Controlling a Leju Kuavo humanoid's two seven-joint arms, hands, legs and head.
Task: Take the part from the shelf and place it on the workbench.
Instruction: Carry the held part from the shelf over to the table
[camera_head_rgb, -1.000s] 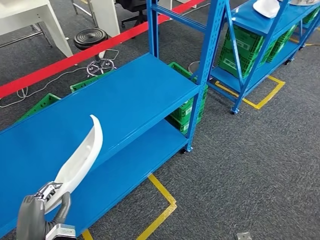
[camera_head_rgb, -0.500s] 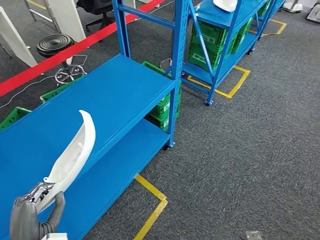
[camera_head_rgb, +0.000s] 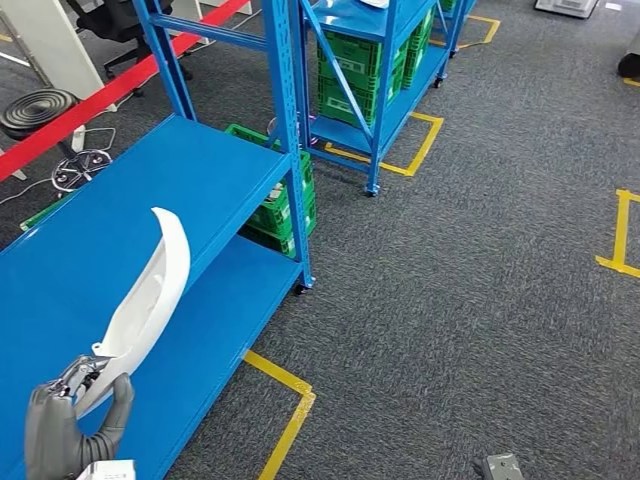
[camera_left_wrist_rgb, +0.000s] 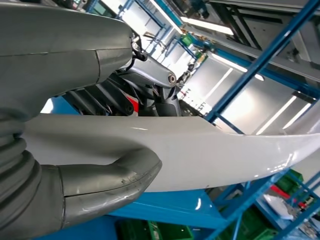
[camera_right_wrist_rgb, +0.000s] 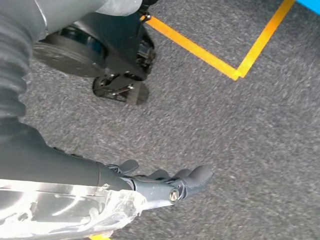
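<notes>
The long blue metal shelf (camera_head_rgb: 189, 190) with its upright posts (camera_head_rgb: 290, 130) closes off the left side, green plastic crates (camera_head_rgb: 287, 210) tucked beneath. To the right, dark grey carpet floor (camera_head_rgb: 468, 300) lies open, crossed by flat yellow tape lines (camera_head_rgb: 290, 425). A second blue rack (camera_head_rgb: 370, 60) stands farther back.

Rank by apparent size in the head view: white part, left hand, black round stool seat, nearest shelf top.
1. Nearest shelf top
2. White part, though it sits close to the camera
3. Left hand
4. Black round stool seat
</notes>
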